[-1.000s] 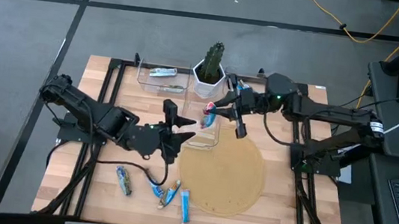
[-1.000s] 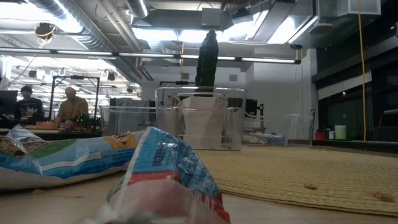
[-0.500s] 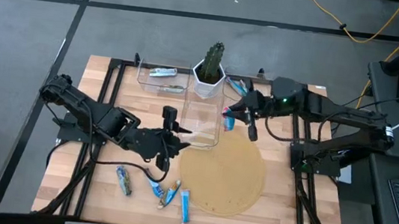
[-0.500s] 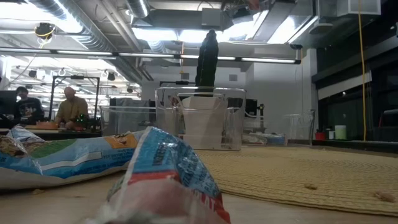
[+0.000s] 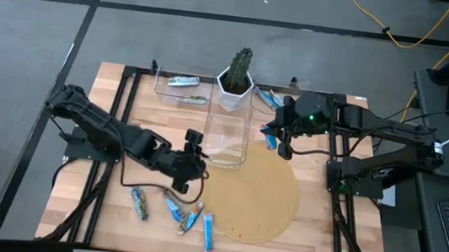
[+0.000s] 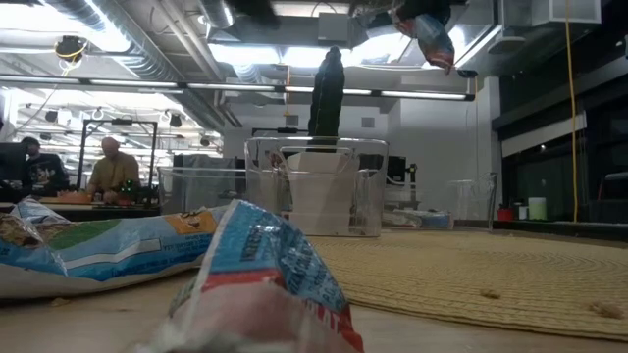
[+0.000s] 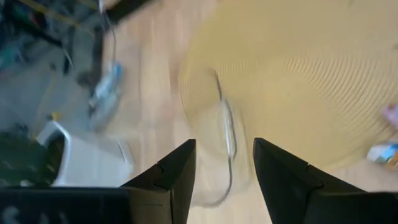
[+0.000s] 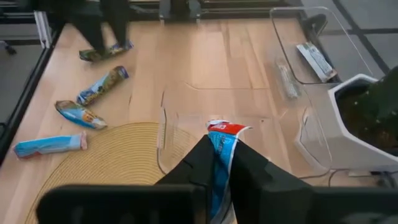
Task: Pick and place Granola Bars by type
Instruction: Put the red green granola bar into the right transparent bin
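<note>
1. High view — the right gripper (image 5: 278, 137), right of centre, has swung from over the clear bin (image 5: 226, 137) to beside it, clenched on a blue bar (image 5: 271, 137). The left gripper (image 5: 190, 163) has dropped toward the loose bars (image 5: 187, 218) at lower centre.
2. Low view: the held bar (image 6: 435, 37) now shows at the top edge.
3. Left wrist view — fingers (image 7: 168, 177) parted, nothing between them.
4. Right wrist view: bar (image 8: 221, 144) pinched; not yet sorted.

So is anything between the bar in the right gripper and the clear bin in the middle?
Nothing visible. The right gripper holds the blue bar in open air beside the middle clear bin, whose top is open.
</note>
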Tool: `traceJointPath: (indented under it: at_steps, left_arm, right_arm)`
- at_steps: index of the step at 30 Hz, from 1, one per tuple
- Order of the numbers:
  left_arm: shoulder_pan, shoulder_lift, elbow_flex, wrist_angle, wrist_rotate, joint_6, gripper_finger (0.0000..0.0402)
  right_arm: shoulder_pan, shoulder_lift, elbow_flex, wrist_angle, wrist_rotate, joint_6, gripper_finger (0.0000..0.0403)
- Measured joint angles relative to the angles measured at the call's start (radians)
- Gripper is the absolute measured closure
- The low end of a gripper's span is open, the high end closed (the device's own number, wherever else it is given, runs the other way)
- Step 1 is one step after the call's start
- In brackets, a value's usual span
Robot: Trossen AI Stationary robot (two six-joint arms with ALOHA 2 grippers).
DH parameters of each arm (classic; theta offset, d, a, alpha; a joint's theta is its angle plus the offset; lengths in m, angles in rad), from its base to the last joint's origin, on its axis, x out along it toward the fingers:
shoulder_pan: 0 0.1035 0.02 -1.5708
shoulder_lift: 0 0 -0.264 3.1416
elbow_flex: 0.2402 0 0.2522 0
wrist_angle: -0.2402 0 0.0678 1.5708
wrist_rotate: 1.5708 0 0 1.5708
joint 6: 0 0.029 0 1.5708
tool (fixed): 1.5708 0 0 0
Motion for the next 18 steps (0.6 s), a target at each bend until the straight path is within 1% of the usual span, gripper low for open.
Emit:
traceJointPath:
  at_steps: [4,10,12,18]
  left_arm:
    - [0.038,-0.044,-0.095,0.041,0.054,-0.052,0.0254]
    - [0.055,-0.135,-0.228,0.207,0.086,-0.069,0.0261]
    - [0.054,-0.153,-0.267,0.239,0.08,-0.083,0.0263]
    - [0.031,-0.166,-0.346,0.291,0.005,-0.116,0.0269]
  right_arm:
    - [0.0,0.0,0.0,-0.026,0.007,-0.005,0.037]
    - [-0.005,0.0,0.0,-0.061,0.089,-0.029,0.036]
    - [-0.016,0.0,0.0,-0.067,0.112,-0.032,0.0358]
    - [-0.09,0.0,0.0,-0.11,0.113,-0.029,0.0369]
